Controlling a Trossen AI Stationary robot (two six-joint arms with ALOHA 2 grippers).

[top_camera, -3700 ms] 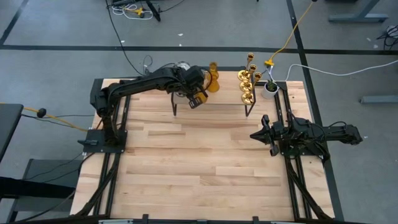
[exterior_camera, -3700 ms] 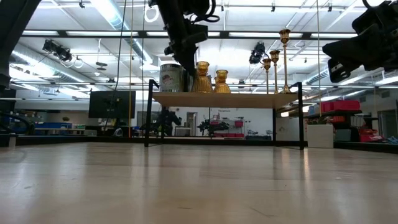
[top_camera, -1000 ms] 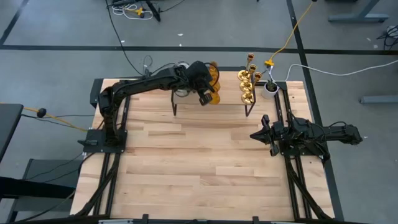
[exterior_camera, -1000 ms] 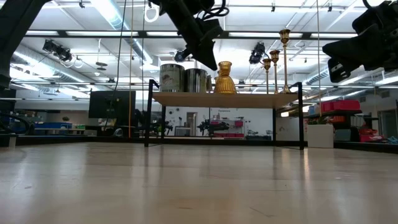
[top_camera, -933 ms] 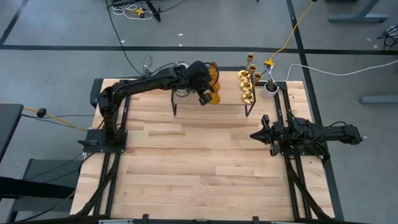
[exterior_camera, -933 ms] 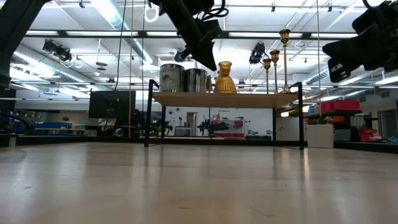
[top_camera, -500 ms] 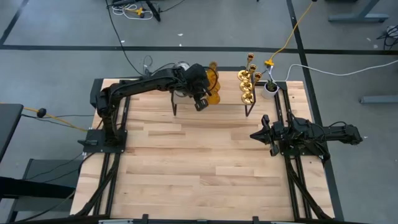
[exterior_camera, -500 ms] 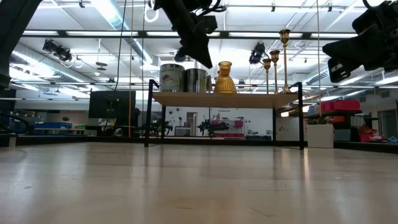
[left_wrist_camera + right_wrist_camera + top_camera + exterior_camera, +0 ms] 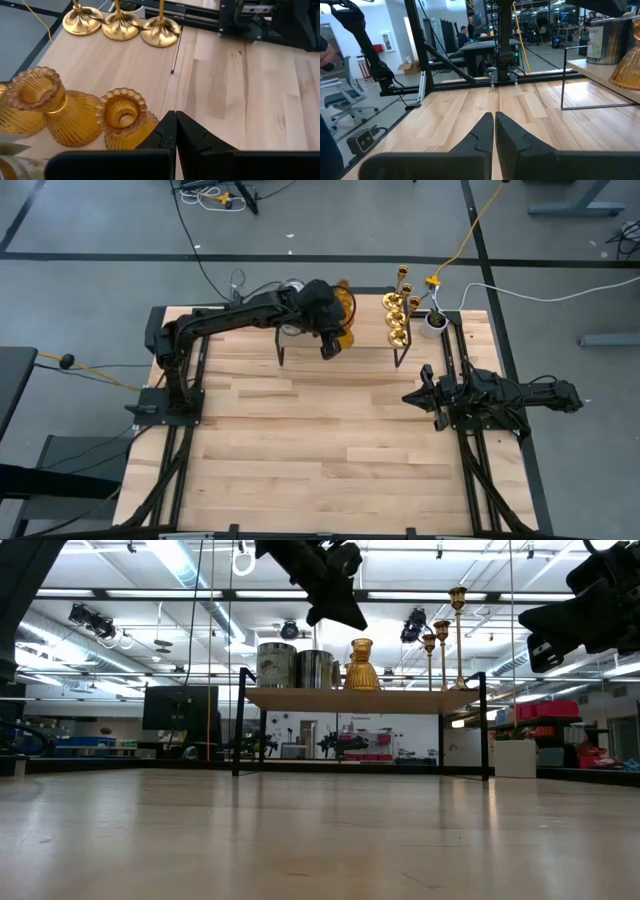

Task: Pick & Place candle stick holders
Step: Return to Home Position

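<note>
A raised wooden shelf [image 9: 360, 695] at the table's far edge carries the candle stick holders on their bases. Amber bell-shaped ones [image 9: 122, 117] [image 9: 45, 105] stand mid-shelf, and the low view shows one [image 9: 362, 665]. Three brass ones [image 9: 120, 25] [image 9: 395, 315] stand at the shelf's right end. Silvery cylinders [image 9: 275, 665] stand toward its left. My left gripper [image 9: 175, 125] [image 9: 331, 350] [image 9: 352, 620] hovers shut and empty just above the shelf's near edge, beside the nearest amber holder and slanting down. My right gripper [image 9: 494, 120] [image 9: 408, 396] rests shut at the table's right side.
A small white pot with a green plant [image 9: 433, 322] sits right of the shelf. The shelf's black legs [image 9: 281, 350] [image 9: 399, 352] stand on the wooden tabletop [image 9: 330, 440], which stretches toward the near edge. Beyond the table are cables and room equipment.
My left gripper has stayed shut over the shelf, has risen a little and has swung its tip toward the table's right. One amber holder has moved right along the shelf; the brass holders have not moved.
</note>
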